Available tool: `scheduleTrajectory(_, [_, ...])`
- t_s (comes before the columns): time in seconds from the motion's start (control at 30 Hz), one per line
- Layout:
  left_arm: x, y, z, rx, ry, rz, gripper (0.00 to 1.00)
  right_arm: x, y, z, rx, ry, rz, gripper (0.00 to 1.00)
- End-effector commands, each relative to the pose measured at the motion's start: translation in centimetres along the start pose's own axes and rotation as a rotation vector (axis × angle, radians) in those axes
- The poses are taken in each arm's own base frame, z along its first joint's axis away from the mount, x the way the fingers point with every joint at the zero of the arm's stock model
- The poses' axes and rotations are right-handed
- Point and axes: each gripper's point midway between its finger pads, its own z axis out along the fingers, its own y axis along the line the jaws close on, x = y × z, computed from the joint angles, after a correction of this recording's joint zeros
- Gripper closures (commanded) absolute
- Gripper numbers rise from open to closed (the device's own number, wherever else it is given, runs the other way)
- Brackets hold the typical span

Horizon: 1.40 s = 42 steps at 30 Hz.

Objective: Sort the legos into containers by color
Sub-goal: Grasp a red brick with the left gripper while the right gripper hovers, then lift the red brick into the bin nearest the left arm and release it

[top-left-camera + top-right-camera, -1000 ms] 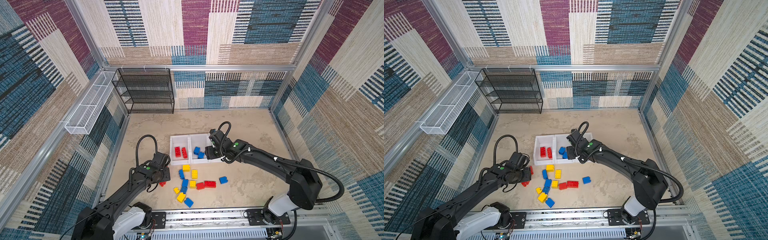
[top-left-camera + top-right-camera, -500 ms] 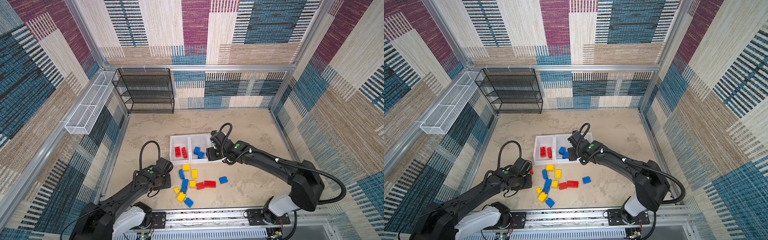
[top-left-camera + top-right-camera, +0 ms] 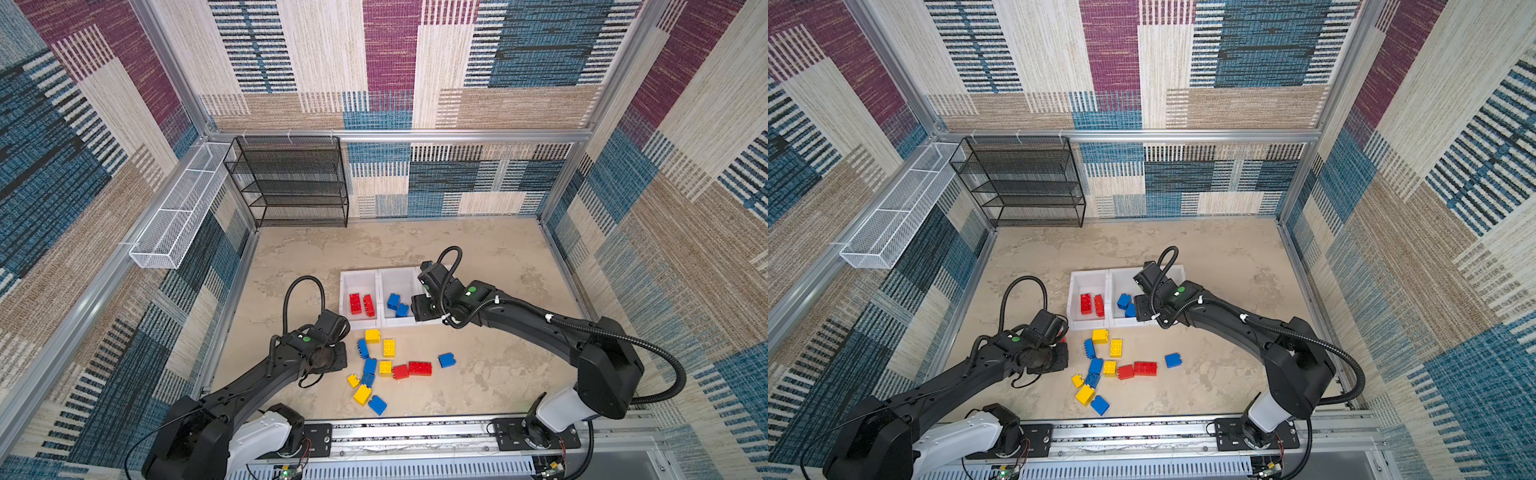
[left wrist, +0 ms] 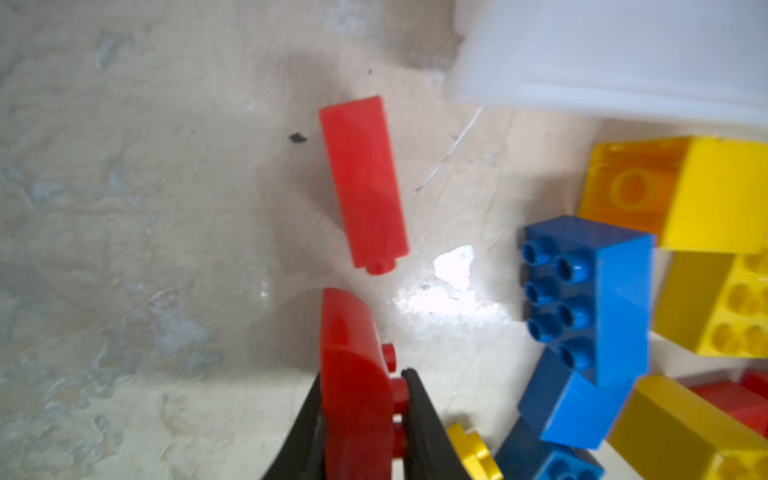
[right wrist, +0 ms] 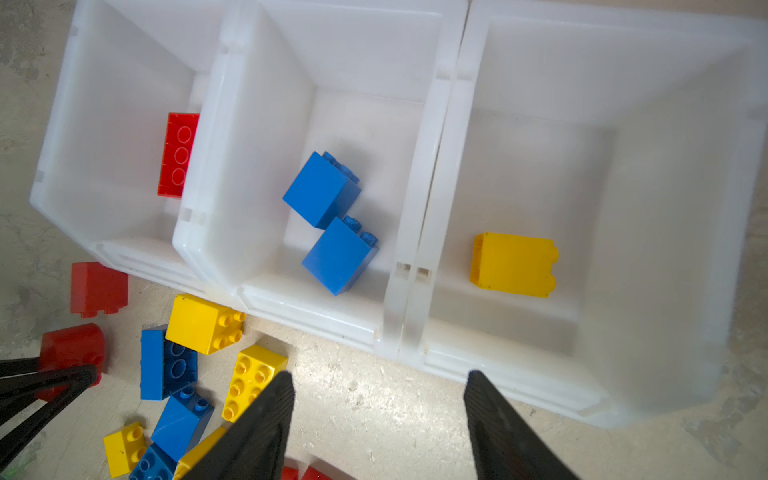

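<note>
Red plastic in the pinch: your left gripper is clenched on a red brick, low and left of centre in both top views, right at the edge of the loose bricks on the floor. A second red brick lies flat just ahead of it, not touching.

I'd call this the pick-up for red. The next move is a clean lift, then a short carry up-frame to the leftmost bin, where two reds already lie. The middle bin holds two blues and the third bin one yellow.

Your right gripper hangs spread and empty over the bins' near rim, at mid-frame in the top views.

Mind that rim: the brick has to clear the near wall before you let go. There's bare floor left of the bins, while the right arm crowds the other side, so come in from the left.
</note>
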Motion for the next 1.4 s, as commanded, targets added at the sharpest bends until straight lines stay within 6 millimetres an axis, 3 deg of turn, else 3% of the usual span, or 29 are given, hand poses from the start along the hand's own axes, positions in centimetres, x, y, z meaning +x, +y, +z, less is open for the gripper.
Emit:
scheduleTrajectory(0.0, [-2.5, -3.0, -1.7, 0.109, -0.076, 0.043, 0.79, -0.8, 0.2, -0.2, 0.000, -0.033, 0.005, 0.32])
scheduleTrajectory(0.2, [-8.8, -6.9, -4.3, 0.193, -0.258, 0.101, 0.77, -1.2, 0.3, -0.4, 0.000, -0.036, 0.005, 0.32])
scheduleTrajectory(0.33, [-11.9, -7.9, -3.5, 0.176, -0.252, 0.124, 0.76, -1.4, 0.2, -0.9, 0.006, -0.040, 0.004, 0.33])
scheduleTrajectory(0.53, [-13.9, -8.5, -1.2, 0.144, -0.191, 0.135, 0.71, -1.0, -0.5, -1.8, 0.019, -0.053, 0.030, 0.33])
scheduleTrajectory(0.83, [-13.3, -7.9, -0.3, 0.134, -0.183, 0.109, 0.53, 0.3, -1.3, -2.0, 0.024, -0.046, 0.066, 0.32])
scheduleTrajectory(1.37, [-10.3, -4.8, -1.9, 0.102, -0.235, 0.039, 0.48, 0.5, -0.4, -1.2, -0.008, -0.024, 0.057, 0.33])
